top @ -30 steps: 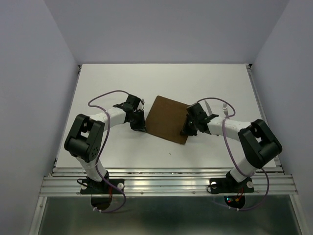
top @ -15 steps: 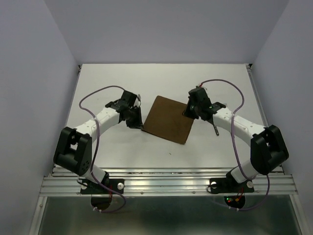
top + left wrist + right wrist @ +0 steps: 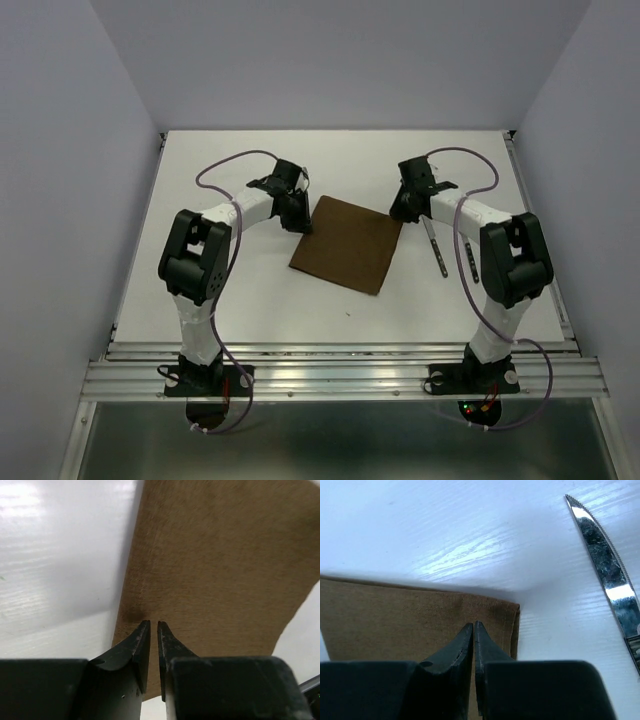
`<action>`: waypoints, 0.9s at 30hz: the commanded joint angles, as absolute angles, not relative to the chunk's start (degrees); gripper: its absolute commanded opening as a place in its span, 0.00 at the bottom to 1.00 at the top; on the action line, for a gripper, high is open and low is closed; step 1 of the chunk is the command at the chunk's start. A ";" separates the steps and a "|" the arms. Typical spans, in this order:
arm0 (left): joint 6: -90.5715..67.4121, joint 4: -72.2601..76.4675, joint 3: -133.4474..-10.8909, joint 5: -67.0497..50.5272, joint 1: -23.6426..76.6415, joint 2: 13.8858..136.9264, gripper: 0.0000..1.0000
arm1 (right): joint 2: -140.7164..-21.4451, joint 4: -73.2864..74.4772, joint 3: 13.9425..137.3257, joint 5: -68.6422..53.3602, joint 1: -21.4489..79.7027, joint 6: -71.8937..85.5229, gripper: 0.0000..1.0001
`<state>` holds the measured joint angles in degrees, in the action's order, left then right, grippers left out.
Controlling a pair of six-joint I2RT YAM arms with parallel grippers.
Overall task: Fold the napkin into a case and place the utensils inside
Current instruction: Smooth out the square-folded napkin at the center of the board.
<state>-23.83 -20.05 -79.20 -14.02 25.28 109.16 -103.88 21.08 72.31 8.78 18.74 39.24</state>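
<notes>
The dark brown napkin (image 3: 345,247) lies flat mid-table as a tilted rectangle. My left gripper (image 3: 303,224) rests over the middle of its left edge. In the left wrist view the left gripper (image 3: 153,624) has its jaws nearly together, a thin slit between them and no cloth in it, above the napkin (image 3: 215,565). My right gripper (image 3: 398,212) is at the far right corner. It is shut (image 3: 473,624) just inside the napkin's hemmed corner (image 3: 512,611). The knife (image 3: 605,565) lies on the table to the right, and the knife (image 3: 436,250) also shows beside my right arm. The fork is partly hidden.
The white table (image 3: 250,300) is enclosed by pale walls on the left, right and back. A metal rail (image 3: 340,375) runs along the near edge by the arm bases. Purple cables (image 3: 225,170) loop above both arms.
Both grippers have travelled from the napkin's near side edges up, the right one to its far right corner, the left one to the middle of its left edge. The right arm has moved off the knife, which now shows beside it. The napkin has barely shifted.
</notes>
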 commanded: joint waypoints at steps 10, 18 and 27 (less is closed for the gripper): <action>-25.92 -13.19 -57.85 -17.84 27.24 103.63 0.23 | -114.52 23.11 78.31 9.84 17.31 36.30 0.09; -28.30 -15.89 -51.15 -17.50 29.53 91.95 0.23 | -110.40 21.54 76.12 8.19 17.31 33.05 0.09; -23.38 -23.03 -74.95 -10.11 27.69 99.65 0.24 | -98.70 20.65 74.54 3.87 17.31 33.04 0.12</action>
